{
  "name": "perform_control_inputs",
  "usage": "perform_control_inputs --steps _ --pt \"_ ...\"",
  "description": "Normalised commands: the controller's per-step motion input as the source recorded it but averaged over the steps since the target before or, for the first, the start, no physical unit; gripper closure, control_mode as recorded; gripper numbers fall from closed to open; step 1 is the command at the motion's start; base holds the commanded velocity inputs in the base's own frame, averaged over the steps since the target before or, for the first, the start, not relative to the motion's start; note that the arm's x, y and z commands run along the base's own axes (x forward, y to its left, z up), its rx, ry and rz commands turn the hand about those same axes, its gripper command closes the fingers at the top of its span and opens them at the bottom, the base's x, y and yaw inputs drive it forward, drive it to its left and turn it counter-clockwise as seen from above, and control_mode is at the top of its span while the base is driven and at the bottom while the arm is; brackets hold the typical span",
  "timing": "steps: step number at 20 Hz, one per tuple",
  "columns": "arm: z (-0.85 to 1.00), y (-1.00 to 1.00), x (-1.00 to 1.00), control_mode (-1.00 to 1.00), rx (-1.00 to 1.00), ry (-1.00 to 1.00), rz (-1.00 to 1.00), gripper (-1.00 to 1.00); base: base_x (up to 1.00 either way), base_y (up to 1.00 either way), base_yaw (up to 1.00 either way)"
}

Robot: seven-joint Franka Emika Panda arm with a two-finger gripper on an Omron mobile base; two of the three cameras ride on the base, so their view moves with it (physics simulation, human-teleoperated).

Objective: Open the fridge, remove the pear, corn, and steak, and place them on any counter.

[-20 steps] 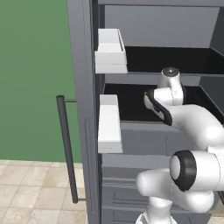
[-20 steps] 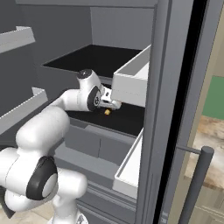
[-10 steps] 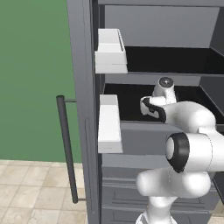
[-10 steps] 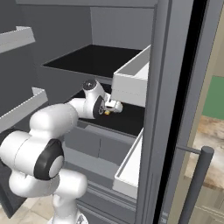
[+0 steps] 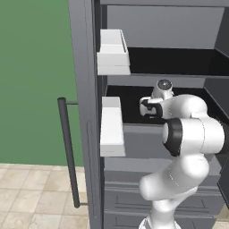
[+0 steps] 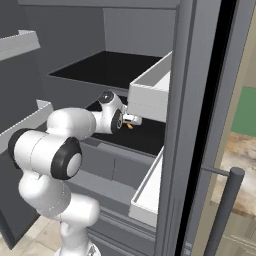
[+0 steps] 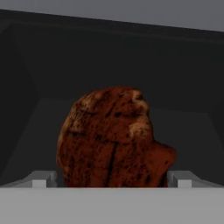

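White glossy arm (image 5: 192, 134) — rounded segments, dark joint rings, grey end cap.

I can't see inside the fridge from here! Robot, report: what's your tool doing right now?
Tool open, inside fridge on lower shelf. Steak dead ahead, between the fingertips, not gripped yet. Nothing seen blocking it.

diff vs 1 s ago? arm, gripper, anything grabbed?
The white arm unfolded and pushed the gripper deeper along the lower black fridge shelf, up to the dark red-brown seared steak, which now sits between the open fingers. Nothing gripped yet. Unchanged: the tall dark grey fridge with both doors open, the white door bins, the base.
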Motion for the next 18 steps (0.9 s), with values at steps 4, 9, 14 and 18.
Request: perform_control_inputs --steps 4,9,14,18 --pt "-0.24 -0.05 0.07 -1.00 0.00 0.00 0.00 1.00 0.00 0.00 0.00" --pt "-0.18 -0.12 -0.57 -1.00 0.00 -0.07 0.00 1.00 0.00 0.00 0.00" --pt "0.21 0.08 -1.00 -1.00 0.00 -0.30 0.00 1.00 0.00 0.00 0.00" --pt "0.97 0.20 -1.00 -1.00 0.01 -0.07 0.00 1.00 0.00 0.00 0.00"
